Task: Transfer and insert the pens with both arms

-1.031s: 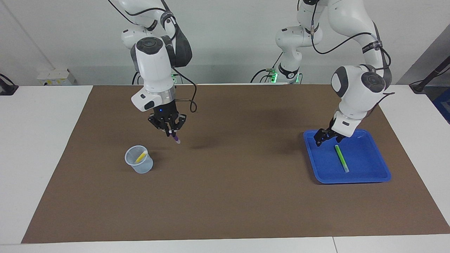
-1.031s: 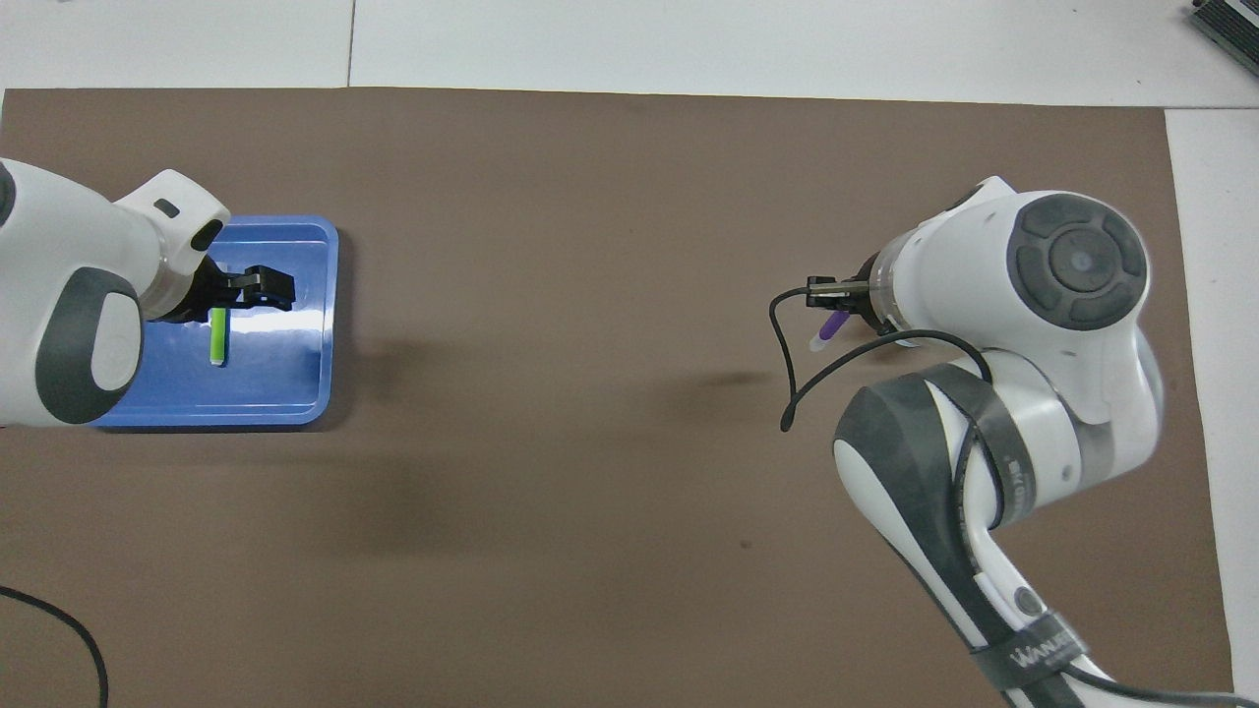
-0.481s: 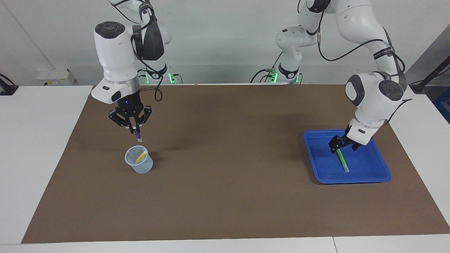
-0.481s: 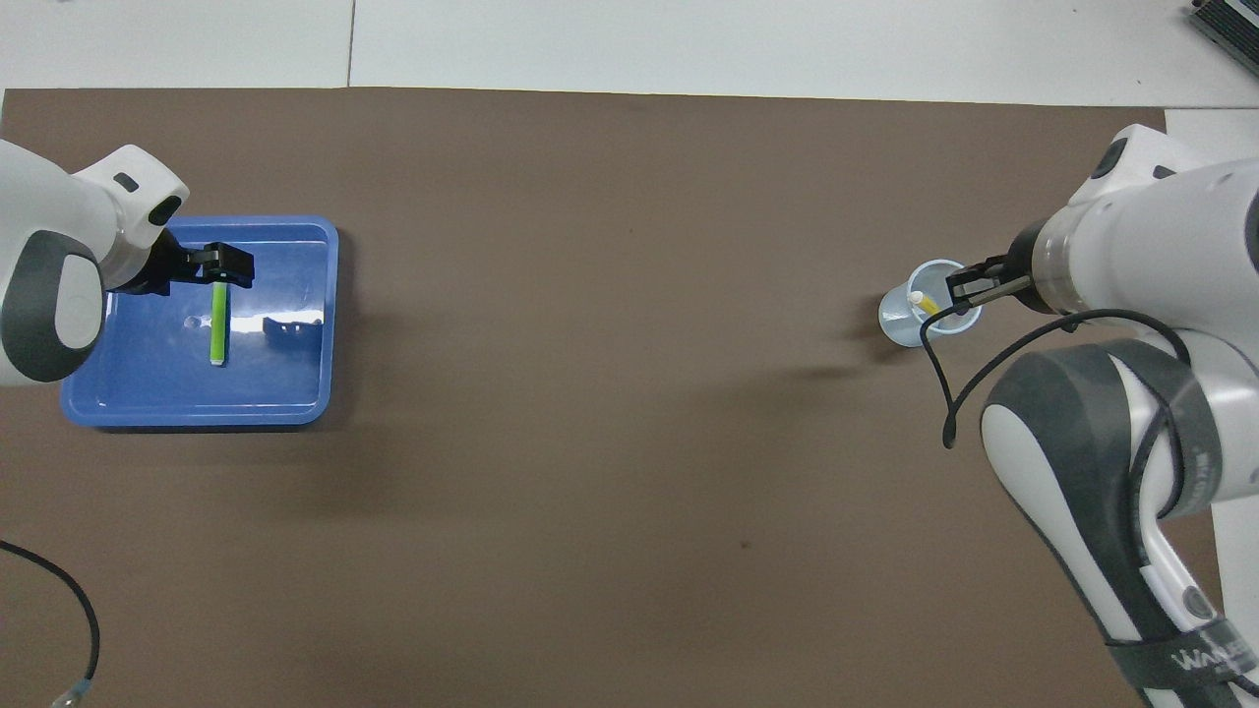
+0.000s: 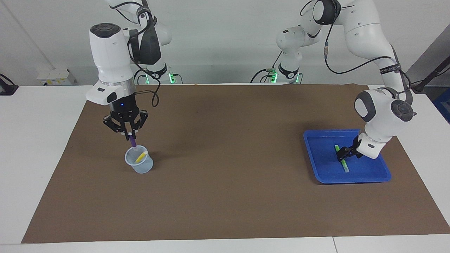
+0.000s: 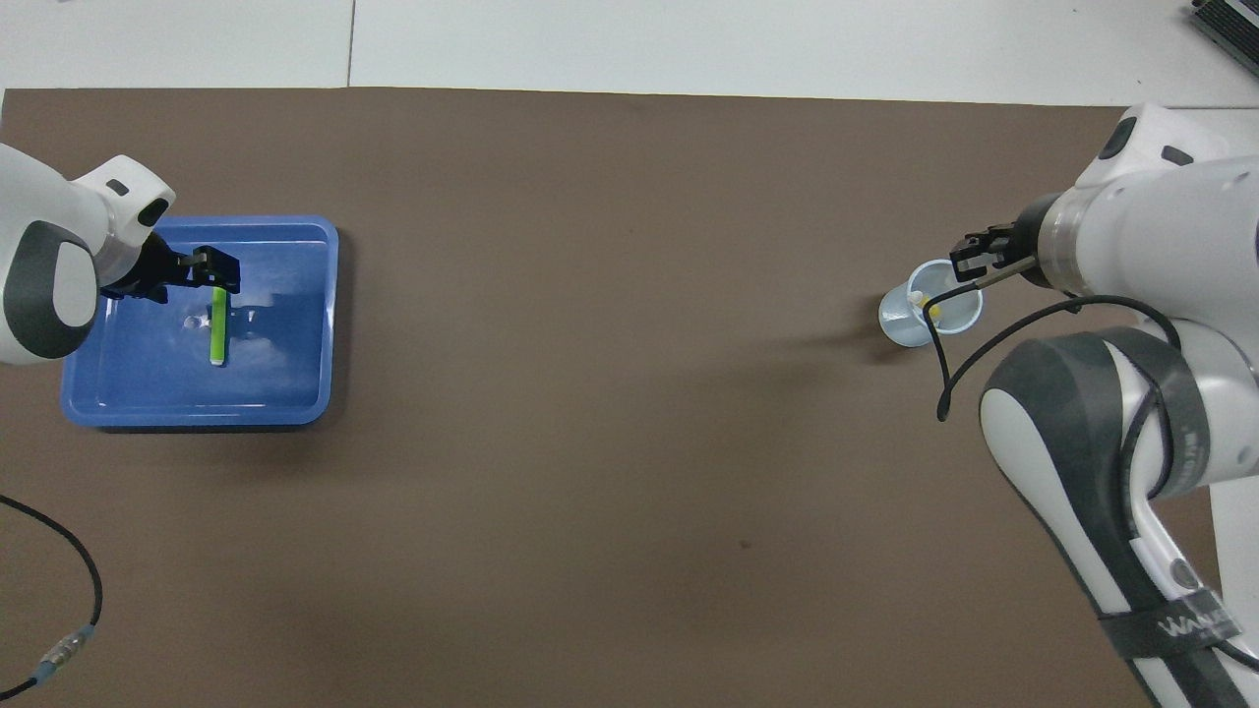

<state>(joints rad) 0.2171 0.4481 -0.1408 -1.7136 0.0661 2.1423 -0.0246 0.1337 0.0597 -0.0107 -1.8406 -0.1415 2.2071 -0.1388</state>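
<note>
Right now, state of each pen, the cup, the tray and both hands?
purple pen: held upright, lower end in the cup mouth
yellow pen: leaning inside the cup
green pen: flat in the tray
cup: upright on the mat
tray: flat on the mat, holds one pen
right hand: shut on purple pen, over the cup
left hand: down at the green pen

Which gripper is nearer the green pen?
Left. The left gripper is down in the blue tray at the green pen; the right gripper is over the cup at the table's other end.
</note>
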